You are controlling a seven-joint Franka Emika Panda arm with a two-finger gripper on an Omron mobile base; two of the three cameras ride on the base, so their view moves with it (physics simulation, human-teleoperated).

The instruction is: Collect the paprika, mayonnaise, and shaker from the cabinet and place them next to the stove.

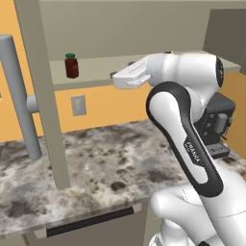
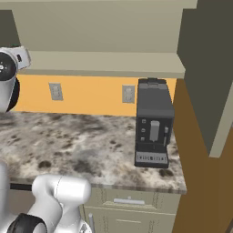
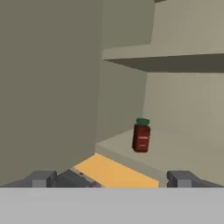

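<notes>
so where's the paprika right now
The paprika stands upright on the cabinet shelf, toward its left end in the left base view, ahead of the open gripper.

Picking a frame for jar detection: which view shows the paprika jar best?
Hand view: the paprika jar stands upright on the cabinet shelf, centred, green lid and red body clear. The left base view has it smaller, side-on, further off. The right base view gives nothing useful on it.

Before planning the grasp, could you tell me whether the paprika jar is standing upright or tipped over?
Upright: the paprika stands on the cabinet shelf, green lid on top.
</notes>
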